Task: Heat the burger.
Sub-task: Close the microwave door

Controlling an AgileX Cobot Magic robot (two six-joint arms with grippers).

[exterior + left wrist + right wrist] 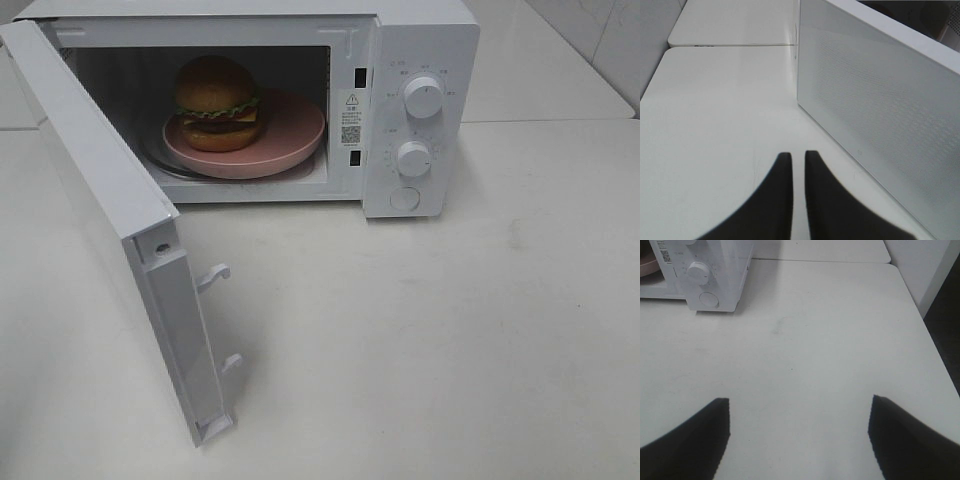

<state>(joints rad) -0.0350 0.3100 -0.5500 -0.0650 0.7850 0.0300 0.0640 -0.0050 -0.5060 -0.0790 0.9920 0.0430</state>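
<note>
End effector on my left (798, 154): dark curved fingers nearly together, gripping nothing, beside the microwave's flat, dot-meshed door (880, 110). My right end effector (799, 399) gapes wide and empty over the smooth white counter (820, 340) in front of the microwave (440, 40). Inside that boxy white microwave, a flat round pink plate (295, 135) carries the glossy, domed burger (215, 95).

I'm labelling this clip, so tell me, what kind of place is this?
Likely a mock kitchen counter or lab bench: a white microwave stands with its door open on a plain white table, with a burger on a pink plate inside.
</note>
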